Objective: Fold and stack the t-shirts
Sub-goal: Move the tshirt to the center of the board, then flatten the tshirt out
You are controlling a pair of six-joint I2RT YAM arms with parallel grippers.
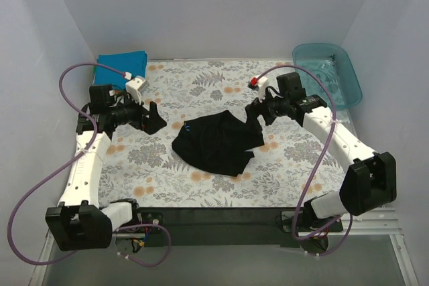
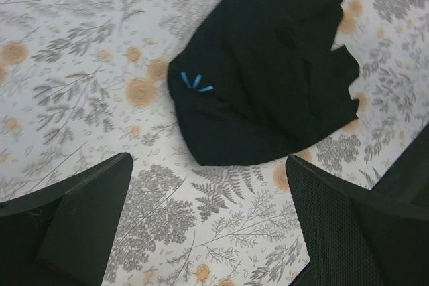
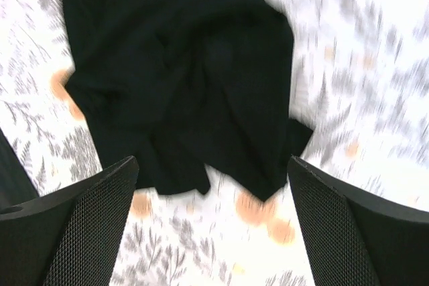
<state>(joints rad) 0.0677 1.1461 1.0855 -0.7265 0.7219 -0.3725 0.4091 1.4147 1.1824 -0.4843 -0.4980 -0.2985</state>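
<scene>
While the blue shirt sat folded at the far left, the left gripper hung wide and empty, apart from the crumpled black shirt lying crosswise between both inward-reaching arms, the right gripper, equally wide and empty, nearer at its right edge.

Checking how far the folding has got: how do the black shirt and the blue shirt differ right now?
The black shirt lies crumpled in a loose heap, while the blue shirt looks folded into a flat rectangle. The black shirt sits in the middle of the tablecloth; the blue shirt lies at the far left corner. The black shirt spreads wider than the blue shirt. Both are plain cloth, and neither is gripped.
</scene>
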